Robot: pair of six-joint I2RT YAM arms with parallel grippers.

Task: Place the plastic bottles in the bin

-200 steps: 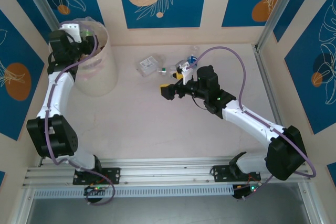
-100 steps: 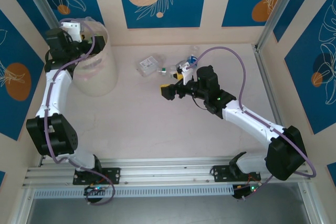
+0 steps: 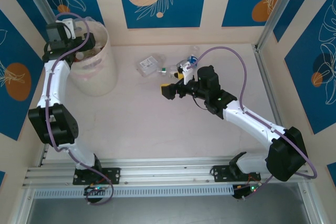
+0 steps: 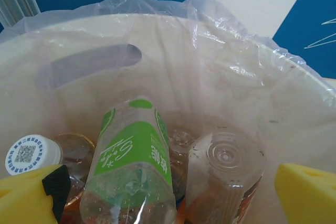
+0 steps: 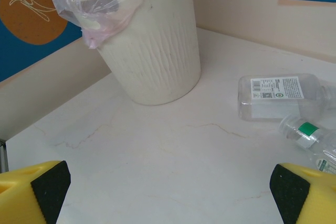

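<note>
Cream-white plastic lined with a clear bag, the bin stands at the table's far left corner. The left gripper hangs over its mouth, fingers spread wide and gripping nothing. Below it a green-labelled bottle lies among other bottles inside. The right gripper hovers well above the table, jaws wide apart and empty. Near it a white-labelled bottle and a green-banded bottle lie just beside each other.
</note>
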